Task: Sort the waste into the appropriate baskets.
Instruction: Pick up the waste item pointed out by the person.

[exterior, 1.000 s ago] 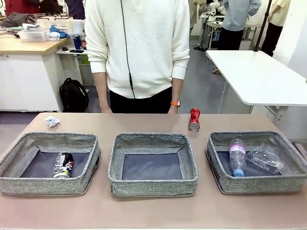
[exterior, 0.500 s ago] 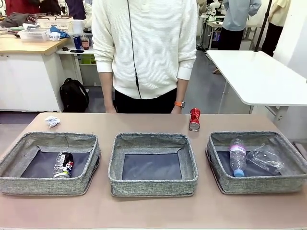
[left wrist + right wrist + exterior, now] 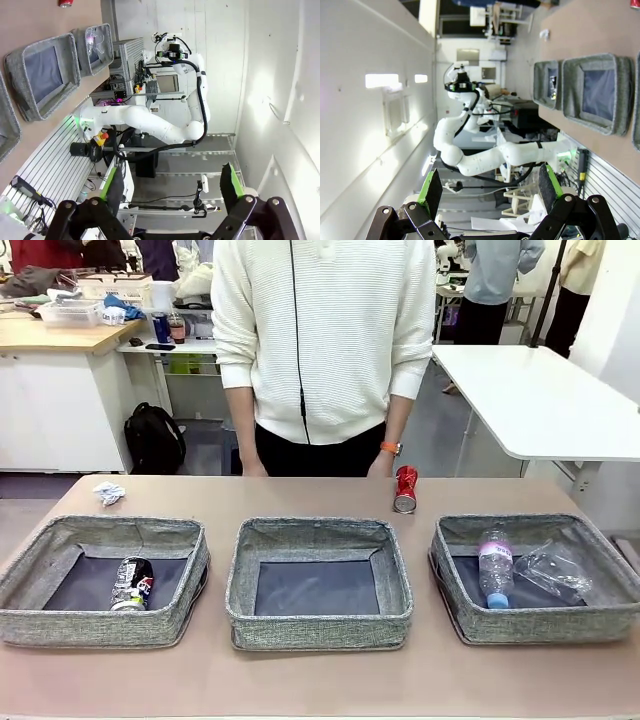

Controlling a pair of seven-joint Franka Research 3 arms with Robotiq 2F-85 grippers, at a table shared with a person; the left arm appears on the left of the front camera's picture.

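Note:
Three grey woven baskets stand in a row: left (image 3: pixel 100 628), middle (image 3: pixel 318 630), right (image 3: pixel 540 625). A dark soda can (image 3: pixel 131 583) lies in the left one. The right one holds a blue-capped clear bottle (image 3: pixel 494 565) and clear plastic film (image 3: pixel 555 568). The middle basket (image 3: pixel 42 75) has nothing in it. Beyond the baskets, a red soda can (image 3: pixel 405 489) lies on the table and a white paper wad (image 3: pixel 108 493) sits at the far left. My left gripper (image 3: pixel 172 182) and right gripper (image 3: pixel 488 191) are open and hold nothing, away from the table.
A person in a white sweater stands at the far edge, one hand (image 3: pixel 380 466) hanging just behind the red can. Bare brown tabletop (image 3: pixel 320 680) runs in front of the baskets. A white table (image 3: pixel 540 400) stands farther off at the right.
The person has shifted to the right along the far edge. The waste, the baskets and both grippers have stayed put.

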